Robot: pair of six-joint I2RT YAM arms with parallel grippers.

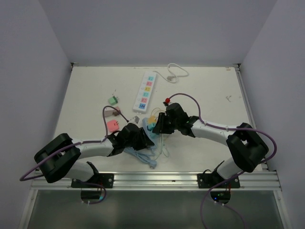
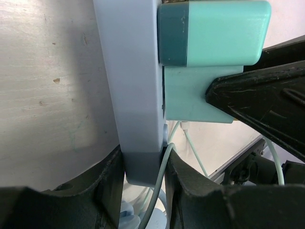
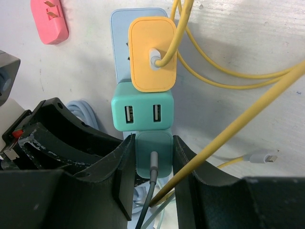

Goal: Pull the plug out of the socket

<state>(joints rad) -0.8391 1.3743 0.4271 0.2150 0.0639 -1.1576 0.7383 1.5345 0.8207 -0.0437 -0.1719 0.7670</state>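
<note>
The socket is a pale blue power strip [image 2: 133, 71] [image 3: 120, 28] lying between the two arms [image 1: 148, 125]. My left gripper [image 2: 145, 167] [image 1: 141, 137] is shut on its near end, with a thin pale cable pinched against the right finger. Three plugs sit in a row on the strip: an orange one [image 3: 153, 52] with a yellow cable, a teal one with two USB ports [image 3: 142, 112] [image 2: 214, 31], and a smaller teal plug [image 3: 153, 155] [image 2: 188, 95] with a grey cable. My right gripper [image 3: 153, 162] [image 1: 159, 125] is shut on that smaller teal plug, still seated.
A white power strip [image 1: 145, 90] lies farther back with its white cord. A green plug [image 1: 113, 100] and a pink plug [image 1: 113, 125] [image 3: 49, 21] lie loose on the left. Yellow cable loops [image 3: 228, 71] and blue cable coils [image 1: 145, 155] tangle around the strip.
</note>
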